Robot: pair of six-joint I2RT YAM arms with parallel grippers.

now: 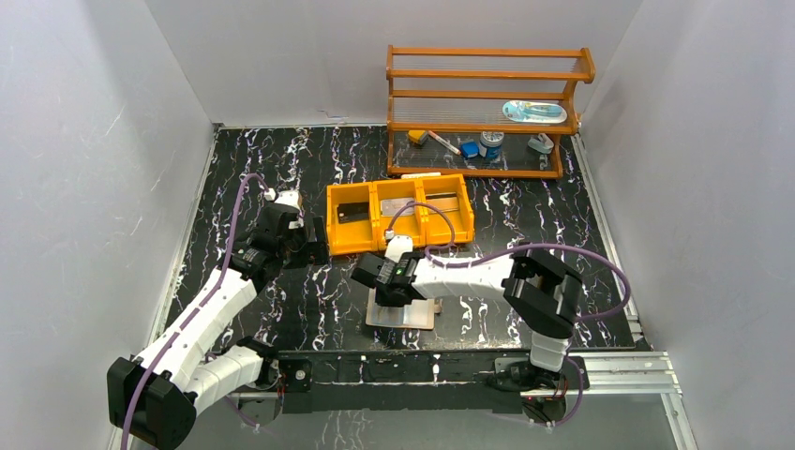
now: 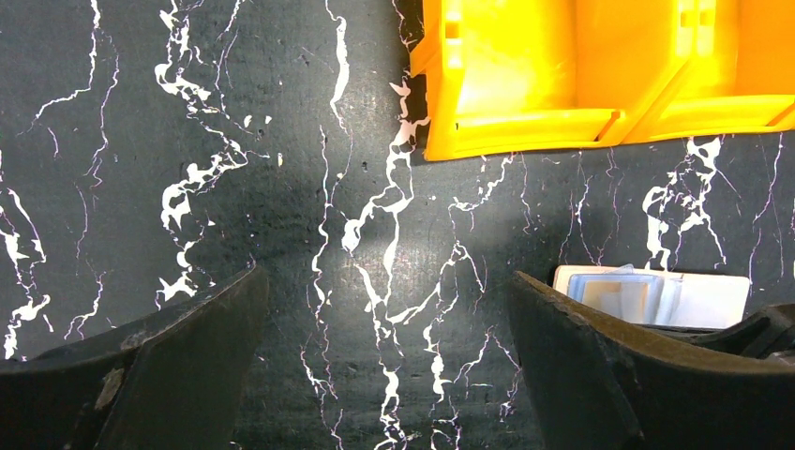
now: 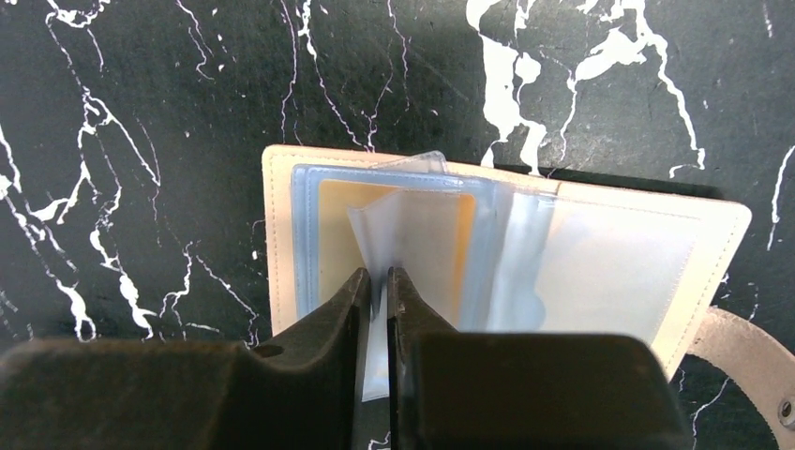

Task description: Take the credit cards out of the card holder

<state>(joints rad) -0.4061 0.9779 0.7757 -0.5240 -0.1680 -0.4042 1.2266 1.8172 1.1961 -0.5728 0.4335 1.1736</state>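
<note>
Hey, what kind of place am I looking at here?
Probably a robotics lab test cell, not a home: white walls box in a marbled table, two robot arms are bolted at its near edge, and a shelf holds small props.

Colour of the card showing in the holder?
Orange-tan card; right wrist view shows it best.

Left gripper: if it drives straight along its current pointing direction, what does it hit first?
Likely the bare tabletop: the open left gripper frames only black marble. The orange tray has a corner ahead, but off to the right of that line. Depth is unclear.
</note>
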